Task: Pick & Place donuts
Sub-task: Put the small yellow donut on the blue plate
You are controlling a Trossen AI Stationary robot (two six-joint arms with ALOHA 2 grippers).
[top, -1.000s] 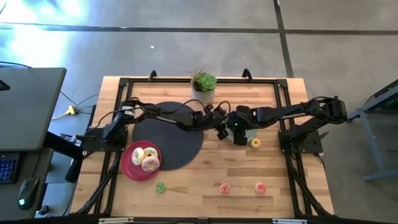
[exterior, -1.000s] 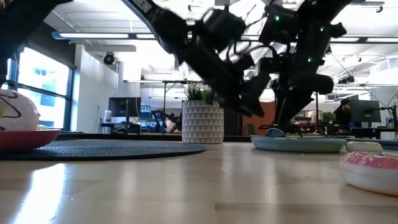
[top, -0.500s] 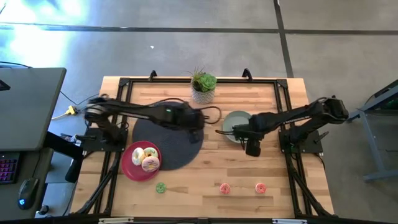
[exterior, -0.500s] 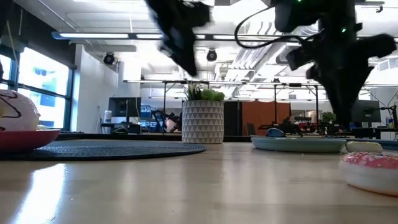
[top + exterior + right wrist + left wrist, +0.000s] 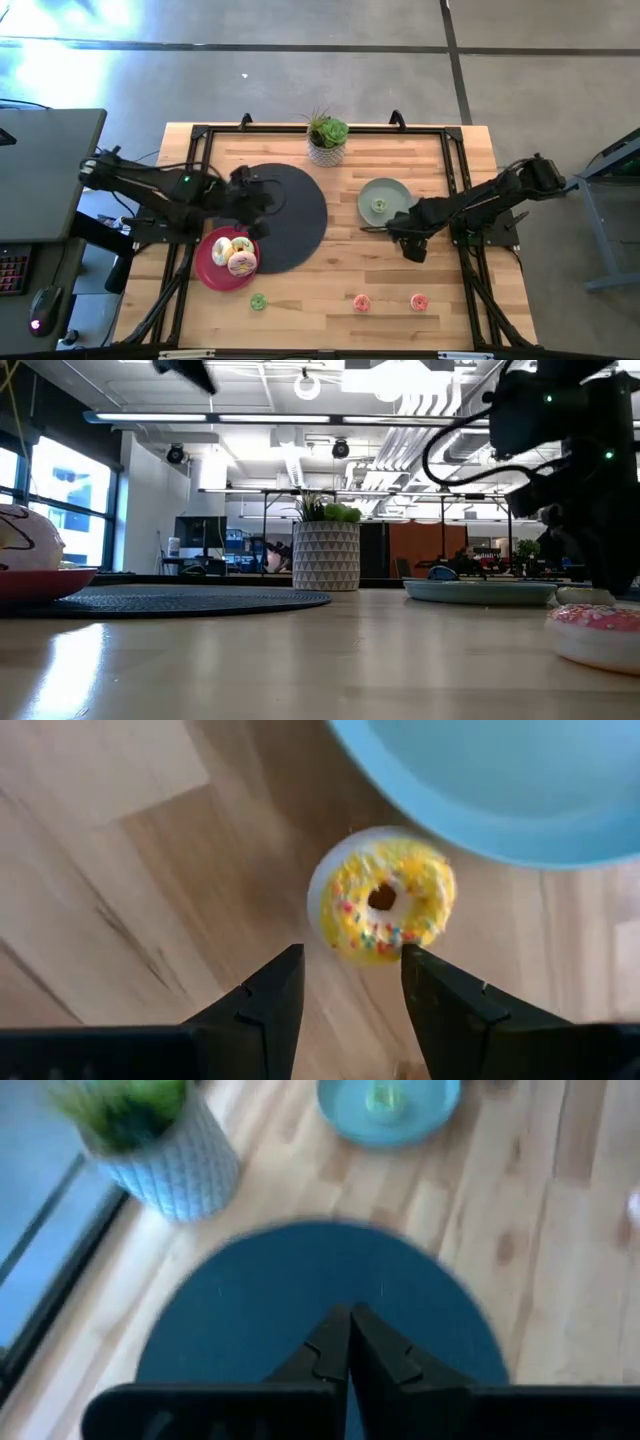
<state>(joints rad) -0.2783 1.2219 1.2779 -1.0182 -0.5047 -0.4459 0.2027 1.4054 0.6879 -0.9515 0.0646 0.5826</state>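
A yellow mini donut (image 5: 383, 902) lies flat on the wood beside the rim of the grey-green plate (image 5: 383, 190). My right gripper (image 5: 350, 982) hangs open just above it and short of it, and hides it in the high view (image 5: 411, 240). A small green donut (image 5: 379, 206) rests on that plate. Three larger iced donuts (image 5: 233, 255) lie on the pink plate (image 5: 208, 268). A green mini (image 5: 258, 301) and two pink minis (image 5: 362, 301) (image 5: 418, 301) lie near the front edge. My left gripper (image 5: 268, 199) is shut and empty above the dark round mat (image 5: 300, 215).
A potted plant (image 5: 326, 140) in a white pot stands at the far edge, behind the mat. A black frame rail (image 5: 455, 170) runs round the table's sides. Bare wood lies between the plates and the front row of minis.
My left gripper has drawn back from the grey-green plate toward the table's left edge, across the mat. My right gripper has left the plate, going toward the near and right edges, and now hangs over the yellow mini donut. The donuts lie where they did.
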